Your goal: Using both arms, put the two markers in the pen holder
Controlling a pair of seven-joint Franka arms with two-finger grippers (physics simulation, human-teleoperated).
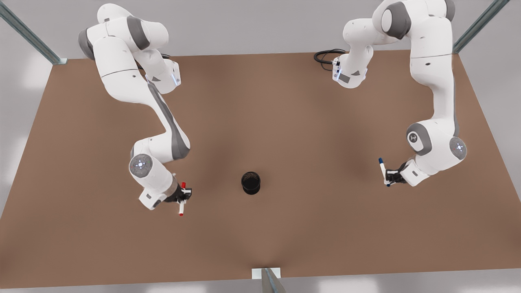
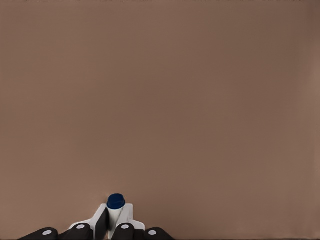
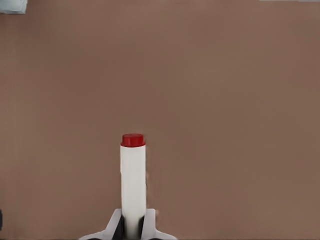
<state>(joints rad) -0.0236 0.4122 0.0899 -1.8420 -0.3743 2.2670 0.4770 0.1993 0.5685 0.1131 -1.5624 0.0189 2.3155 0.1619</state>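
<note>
On the front view's left, the right gripper (image 1: 184, 198) is clamped on the red marker (image 1: 182, 199). The pen holder (image 1: 250, 182) stands between the arms, nearer the tabletop's front edge. On the front view's right, the left gripper (image 1: 389, 176) pinches the blue marker (image 1: 383, 169). Each arm should bring its marker upright above the cup's mouth, one after the other, before releasing.

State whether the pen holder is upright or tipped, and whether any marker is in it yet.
Upright: the pen holder stands on its base, mouth up. No marker shows inside; the right claw grips the red marker, the left claw the blue marker.
</note>
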